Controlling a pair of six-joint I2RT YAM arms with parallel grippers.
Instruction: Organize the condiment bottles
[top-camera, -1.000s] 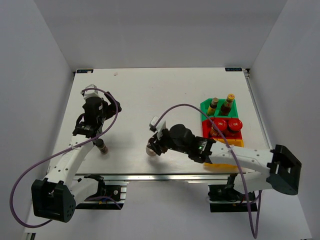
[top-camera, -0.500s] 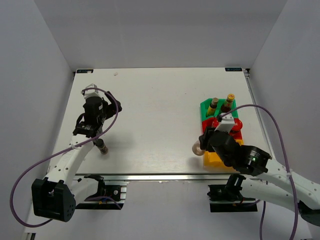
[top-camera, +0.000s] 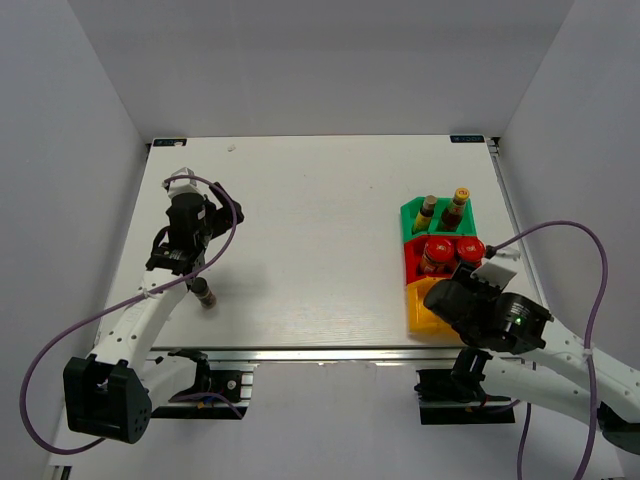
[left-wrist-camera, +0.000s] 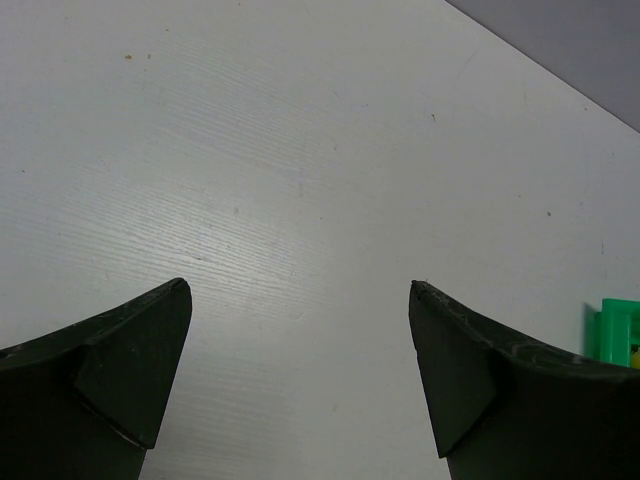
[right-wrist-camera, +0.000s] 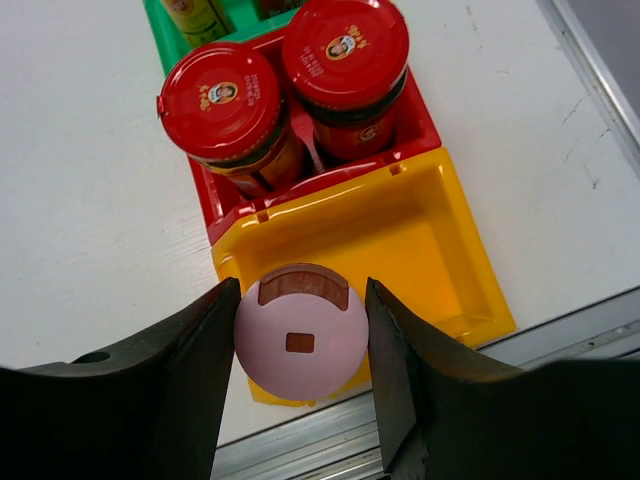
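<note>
My right gripper (right-wrist-camera: 300, 340) is shut on the pink-capped pale bottle (right-wrist-camera: 301, 345) and holds it above the near left corner of the yellow bin (right-wrist-camera: 400, 230). In the top view the right gripper (top-camera: 457, 300) hides the bottle. Two red-lidded jars (right-wrist-camera: 222, 105) (right-wrist-camera: 345, 50) stand in the red bin (right-wrist-camera: 422, 128). The yellow-capped dark bottle (top-camera: 460, 200) and the brown bottle (top-camera: 427, 210) stand in the green bin (top-camera: 413, 213). The thin dark bottle (top-camera: 203, 293) is on the table at the left, just near of my left gripper (top-camera: 188, 228), which is open and empty.
The three bins stand in a row at the right, green farthest, red (top-camera: 410, 258) in the middle, yellow (top-camera: 420, 315) nearest, close to the table's metal front rail (right-wrist-camera: 420, 420). In the left wrist view only bare table (left-wrist-camera: 300, 200) and a corner of the green bin (left-wrist-camera: 612, 330) show.
My right arm has carried the pink-capped bottle from the middle front of the table to the right, to above the yellow bin. The left arm has not moved.
</note>
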